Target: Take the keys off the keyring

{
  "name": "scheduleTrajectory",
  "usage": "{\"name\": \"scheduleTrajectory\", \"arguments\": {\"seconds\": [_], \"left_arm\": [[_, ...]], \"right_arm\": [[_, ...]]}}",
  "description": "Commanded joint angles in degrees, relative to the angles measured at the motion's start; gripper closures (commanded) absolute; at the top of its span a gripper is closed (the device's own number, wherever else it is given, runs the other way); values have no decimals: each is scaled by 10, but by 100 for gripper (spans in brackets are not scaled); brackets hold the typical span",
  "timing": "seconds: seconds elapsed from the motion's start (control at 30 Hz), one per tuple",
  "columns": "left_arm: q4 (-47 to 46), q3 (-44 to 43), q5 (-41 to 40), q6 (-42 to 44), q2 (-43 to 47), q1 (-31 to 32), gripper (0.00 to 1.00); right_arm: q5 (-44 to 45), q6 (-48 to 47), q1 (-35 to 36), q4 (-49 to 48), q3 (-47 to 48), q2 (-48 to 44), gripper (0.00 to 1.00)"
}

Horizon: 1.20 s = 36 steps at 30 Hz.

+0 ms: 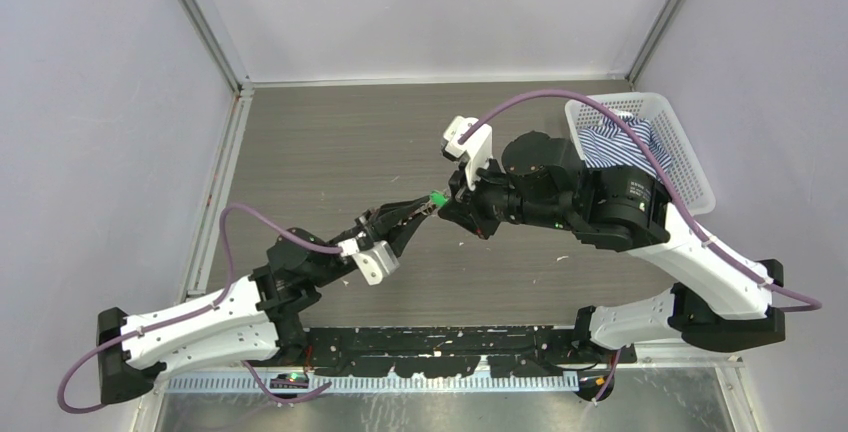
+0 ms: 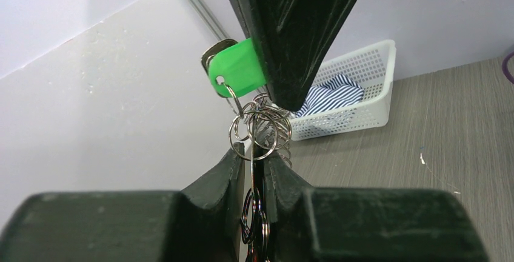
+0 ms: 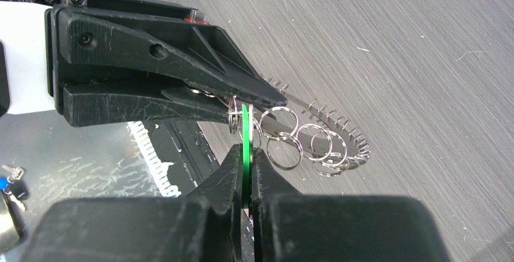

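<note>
- Left gripper: the jaws are nearly closed and pinch the keyring, a bunch of small silvery split rings. The bunch is held above the table, between the two arms.
- Green-headed key: one ring passes through the hole in its head. It sits just above the ring bunch, between the two grippers.
- Right gripper: the jaws are closed flat on the green head, which shows edge-on between them.
- Basket: it stands at the far right corner with a striped cloth inside. It is well apart from the work.
- Hazard, slip: pulling the arms apart would load the smooth plastic head, and it may slide out of the right jaws.
- Hazard, jam: a straight pull will probably not free the key. It must travel round the split coil, so a misaligned pull may spread the ring or drag the bunch out of the left jaws.
- Hazard, drop: if either grip fails, the bunch falls to the table.
- View comparison: the left wrist view shows the ring passing through the key's hole. The right wrist view shows the trailing chain of rings and the edge-on pinch. The top view shows only a green speck between the grippers.
</note>
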<state>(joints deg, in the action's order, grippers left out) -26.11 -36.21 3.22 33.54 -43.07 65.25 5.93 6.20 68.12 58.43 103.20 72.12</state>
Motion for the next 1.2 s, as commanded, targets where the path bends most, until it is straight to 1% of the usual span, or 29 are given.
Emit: {"name": "scheduleTrajectory", "arguments": {"seconds": [0.0,0.27,0.33,0.37,0.43,0.47,0.5,0.6,0.7,0.8,0.83,1.0,1.17], "left_arm": [[-70,11,-19,-20,18,3,100],[-77,20,-28,-22,10,2,100],[-72,15,-43,-32,2,3,100],[-64,7,-55,-42,-4,3,100],[-52,-1,-54,-61,-9,3,100],[-55,0,-53,-69,-10,3,97],[-55,0,-53,-78,-10,3,91],[-56,5,-45,-105,-6,3,80],[-63,15,-39,-130,0,3,75],[-74,22,-35,-149,2,3,67],[-75,23,-19,-154,2,3,64],[-72,23,-18,-180,3,3,56],[-103,31,-29,-213,7,2,51]], "right_arm": [[8,1,-1,-22,28,-10,99],[-38,4,0,-27,41,-9,99],[-51,3,0,-28,46,-7,99],[-76,2,0,-25,50,-3,99],[-91,0,-1,-13,64,11,99],[-94,-1,0,-5,73,18,99],[-92,-1,0,1,75,22,99],[-82,1,0,6,76,25,99],[-77,3,0,7,76,26,99],[-78,5,0,9,76,30,99],[-77,5,1,11,77,31,99],[-69,5,0,17,85,39,99],[-63,7,1,24,89,48,99]]}}
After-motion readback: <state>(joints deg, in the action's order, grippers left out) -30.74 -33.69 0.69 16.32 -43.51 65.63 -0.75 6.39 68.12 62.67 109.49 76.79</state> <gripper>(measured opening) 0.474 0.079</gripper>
